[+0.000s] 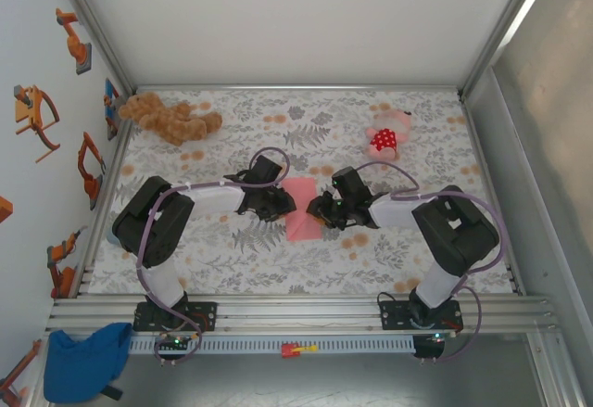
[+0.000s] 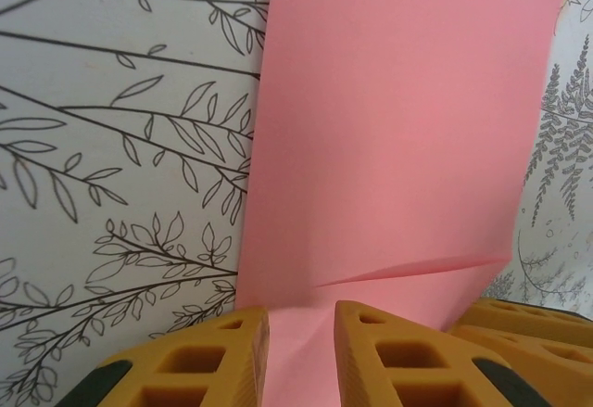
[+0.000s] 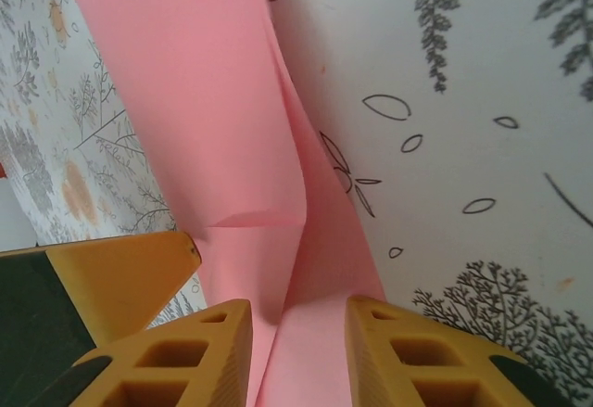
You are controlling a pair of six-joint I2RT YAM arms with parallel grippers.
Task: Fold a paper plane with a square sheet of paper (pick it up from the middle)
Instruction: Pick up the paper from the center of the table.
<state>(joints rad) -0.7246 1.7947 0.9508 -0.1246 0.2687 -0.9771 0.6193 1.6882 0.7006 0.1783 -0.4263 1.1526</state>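
At the left gripper [image 2: 301, 324] the jaws are seen a narrow way apart, and the square sheet of paper [image 2: 398, 120] is taken in between them. Whether it is pinched or merely straddled cannot be told. A short crease is raised in the sheet just ahead of one finger [image 2: 408, 356]. Close beside this gripper the right gripper [image 3: 298, 319] is met, tips facing. Its jaws are likewise a little apart, astride a raised fold of the sheet, and a firm grip cannot be confirmed there either.

Ahead of the left gripper the sheet is stretched away, one long edge lying straight against the patterned table [image 2: 120, 147]. Bare table is left open on the outer side of each gripper and beyond the sheet's far edge. Far ahead of the left gripper a brown teddy bear [image 1: 171, 120] is set by the table's back edge. Far ahead of the right gripper a pink plush toy [image 1: 387, 138] is placed, well apart from the sheet.
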